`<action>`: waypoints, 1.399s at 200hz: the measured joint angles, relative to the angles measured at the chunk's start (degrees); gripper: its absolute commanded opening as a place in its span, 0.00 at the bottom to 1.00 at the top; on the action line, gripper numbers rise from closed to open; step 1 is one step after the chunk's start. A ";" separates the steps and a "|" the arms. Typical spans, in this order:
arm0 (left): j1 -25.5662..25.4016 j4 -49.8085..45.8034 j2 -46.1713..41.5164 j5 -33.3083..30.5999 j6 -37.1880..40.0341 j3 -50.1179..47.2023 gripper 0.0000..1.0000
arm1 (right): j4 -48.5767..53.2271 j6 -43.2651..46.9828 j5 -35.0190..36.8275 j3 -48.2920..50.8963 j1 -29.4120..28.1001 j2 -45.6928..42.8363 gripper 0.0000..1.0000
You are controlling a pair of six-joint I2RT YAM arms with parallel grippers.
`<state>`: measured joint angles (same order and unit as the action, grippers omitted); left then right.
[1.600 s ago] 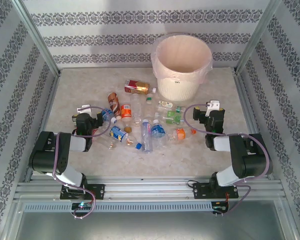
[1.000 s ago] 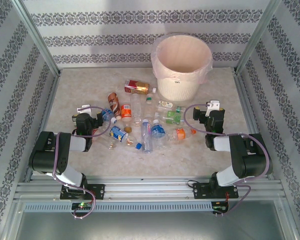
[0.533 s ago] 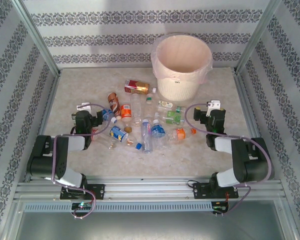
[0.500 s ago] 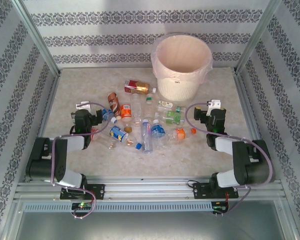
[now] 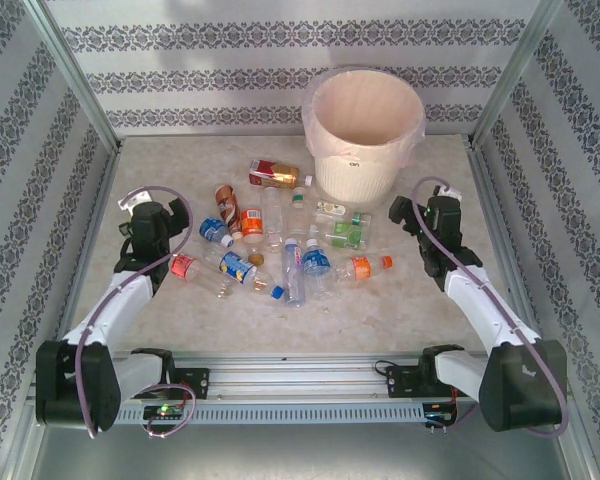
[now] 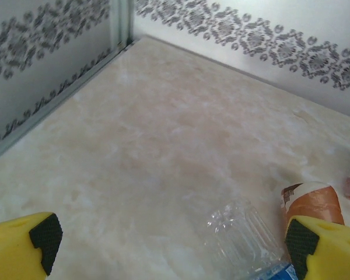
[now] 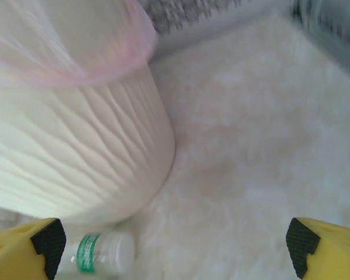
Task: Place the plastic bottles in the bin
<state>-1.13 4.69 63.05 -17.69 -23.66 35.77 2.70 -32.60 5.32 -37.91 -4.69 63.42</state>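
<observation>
**Inspector:** Largest first. What carries everything?

**Onlooker:** The bench (image 5: 180, 170), a pale marbled top with patterned walls on three sides. The bin (image 5: 375, 180) stands upright against the far edge, right of centre. Its pinkish liner (image 5: 412, 135) is folded over the rim.

**Inspector:** And the load?

**Onlooker:** The plastic bottles (image 5: 293, 268) lie on their sides in a loose cluster mid-bench, from just in front of the bin out toward the left. Farthest back is a red-labelled bottle (image 5: 273, 174). Nearest the right edge is an orange-labelled bottle (image 5: 363, 267).

**Inspector:** The arms?

**Onlooker:** The left gripper (image 5: 155, 210) sits at the left flank of the cluster, jaws spread wide and pinching nothing. Its wrist view shows a clear bottle (image 6: 239, 233) on the bench between the fingers, close to one of them. A brown-labelled bottle (image 6: 312, 201) lies just beyond it. The right gripper (image 5: 425, 208) is to the right of the cluster, near the bin's base, jaws likewise spread and holding nothing. A small green-labelled bottle (image 7: 99, 254) lies just beside the finger nearer the bin, close to the bin wall.

**Inspector:** Room to move?

**Onlooker:** Bare bench runs along the left edge up to the far-left corner. There is more along the right edge beside the bin. A strip also lies along the near edge, between the cluster and the rail (image 5: 300, 375).
</observation>
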 measured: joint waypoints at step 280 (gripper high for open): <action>0.00 -22.36 -13.20 3.82 -27.82 -5.64 1.00 | 11.93 -63.32 -5.14 0.35 -22.10 17.92 0.75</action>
<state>-1.13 -17.67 49.84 -13.87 -51.48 30.13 14.63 -95.92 0.19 -37.56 -26.79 81.34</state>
